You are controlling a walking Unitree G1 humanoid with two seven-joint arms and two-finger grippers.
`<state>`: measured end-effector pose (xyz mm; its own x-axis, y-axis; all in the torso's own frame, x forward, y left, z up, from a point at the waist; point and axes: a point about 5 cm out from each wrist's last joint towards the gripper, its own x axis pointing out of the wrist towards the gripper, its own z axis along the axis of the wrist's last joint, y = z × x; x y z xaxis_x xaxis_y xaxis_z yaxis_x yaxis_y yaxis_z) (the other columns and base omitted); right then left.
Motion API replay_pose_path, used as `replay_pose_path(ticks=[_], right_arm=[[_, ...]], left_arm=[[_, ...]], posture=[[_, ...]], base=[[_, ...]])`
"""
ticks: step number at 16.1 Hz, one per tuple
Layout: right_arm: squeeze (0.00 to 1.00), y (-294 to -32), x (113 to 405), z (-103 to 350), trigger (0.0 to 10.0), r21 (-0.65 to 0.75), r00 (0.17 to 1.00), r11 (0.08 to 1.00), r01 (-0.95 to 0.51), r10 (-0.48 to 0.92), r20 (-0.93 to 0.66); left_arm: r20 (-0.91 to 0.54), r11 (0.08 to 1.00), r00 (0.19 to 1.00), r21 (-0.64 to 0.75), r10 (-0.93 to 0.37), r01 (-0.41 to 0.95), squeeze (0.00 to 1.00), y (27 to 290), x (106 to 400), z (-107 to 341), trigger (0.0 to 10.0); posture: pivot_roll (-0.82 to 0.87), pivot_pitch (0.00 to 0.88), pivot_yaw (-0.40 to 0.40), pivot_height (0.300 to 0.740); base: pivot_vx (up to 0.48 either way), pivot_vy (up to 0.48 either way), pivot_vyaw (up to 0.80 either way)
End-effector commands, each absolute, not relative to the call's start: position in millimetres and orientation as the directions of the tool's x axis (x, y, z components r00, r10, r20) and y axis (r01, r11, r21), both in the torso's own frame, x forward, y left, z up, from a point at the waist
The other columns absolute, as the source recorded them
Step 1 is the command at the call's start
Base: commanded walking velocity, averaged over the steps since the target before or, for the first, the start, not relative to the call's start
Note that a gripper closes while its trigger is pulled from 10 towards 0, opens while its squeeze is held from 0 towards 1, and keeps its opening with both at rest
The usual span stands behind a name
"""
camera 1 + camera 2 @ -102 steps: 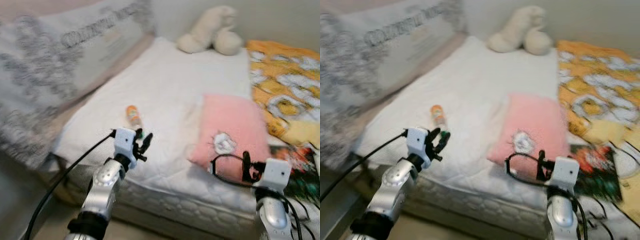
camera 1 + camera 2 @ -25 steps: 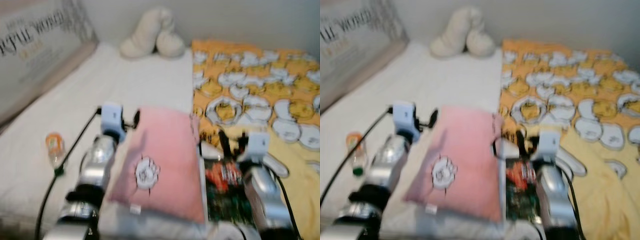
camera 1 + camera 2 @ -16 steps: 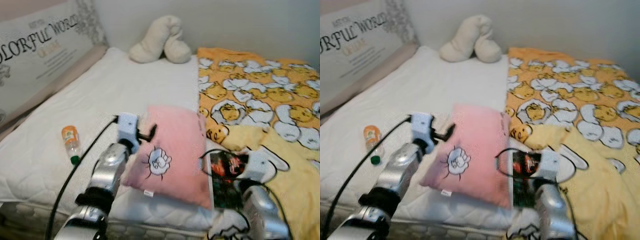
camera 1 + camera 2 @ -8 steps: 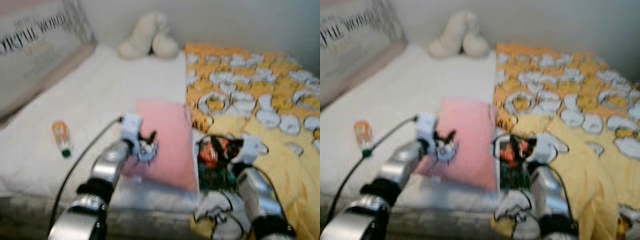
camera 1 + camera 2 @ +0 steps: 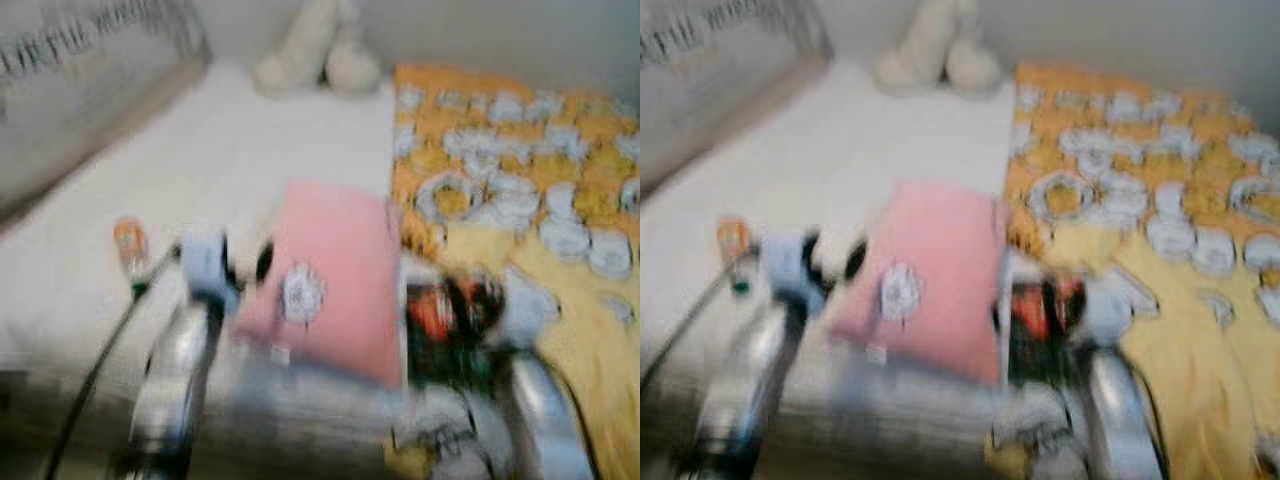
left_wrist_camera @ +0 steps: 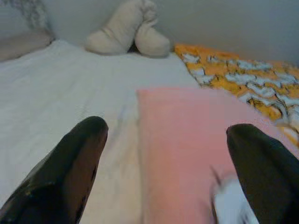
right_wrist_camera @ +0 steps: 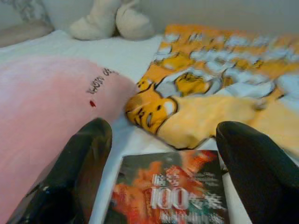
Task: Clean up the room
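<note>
A pink pillow (image 5: 335, 275) lies near the front edge of a white mattress (image 5: 230, 170), and everything else can be placed from it. The head views are badly blurred, so fine detail there is uncertain. The left gripper (image 6: 168, 158) hovers over the pillow's left edge with its two black fingers (image 6: 74, 158) spread wide apart, one over the bare sheet and the other over the pink cover, clasping nothing. The right gripper (image 7: 161, 172) hangs just to the right of the pillow, its fingers (image 7: 81, 163) likewise parted and empty, over a dark book (image 7: 170, 193) with a red cover picture and the figure 100 printed on it; the book lies just beside the pillow's right edge. Past the book and to the right of the pillow spreads a yellow and orange patterned blanket (image 7: 224, 79). To the left of the pillow, well apart on the sheet, lies a small orange bottle (image 5: 130, 245), probably on its side. Behind the pillow, against the wall, sits a cream plush toy (image 6: 126, 30), and far off to its left stands a grey headboard (image 5: 80, 100) with lettering.
</note>
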<state>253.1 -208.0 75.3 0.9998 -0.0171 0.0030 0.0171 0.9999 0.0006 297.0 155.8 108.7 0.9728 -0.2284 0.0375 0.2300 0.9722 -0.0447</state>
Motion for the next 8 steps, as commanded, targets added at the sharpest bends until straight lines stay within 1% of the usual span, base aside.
replay_pose_path(ticks=[1,3,5,8], right_arm=[[0.0,-205,240,76,10.0,-0.029,1.0,0.999,0.027,-0.026,0.011],[0.0,-203,216,61,10.0,-0.05,0.999,0.999,0.016,-0.018,-0.038],[0.0,-204,216,58,10.0,-0.054,0.997,0.998,0.028,-0.032,-0.063],[0.0,-207,237,69,10.0,-0.051,0.997,0.996,0.07,-0.071,-0.031]], left_arm=[[0.026,0.961,0.961,-0.026,-0.276,0.277,0.0,141,291,108,10.0],[-0.015,0.955,0.955,-0.022,-0.296,0.295,0.0,133,280,90,10.0],[-0.036,0.945,0.945,-0.055,-0.326,0.323,0.0,129,278,87,10.0],[-0.037,0.948,0.948,-0.015,-0.317,0.317,0.0,123,295,96,10.0]], posture=[[0.18,0.0,-0.036,0.74],[0.17,0.0,-0.038,0.74],[0.16,0.0,-0.028,0.74],[0.14,0.0,-0.004,0.74]], base=[[0.0,0.0,0.0],[0.0,0.0,0.0],[0.0,0.0,0.0],[0.0,0.48,0.0]])
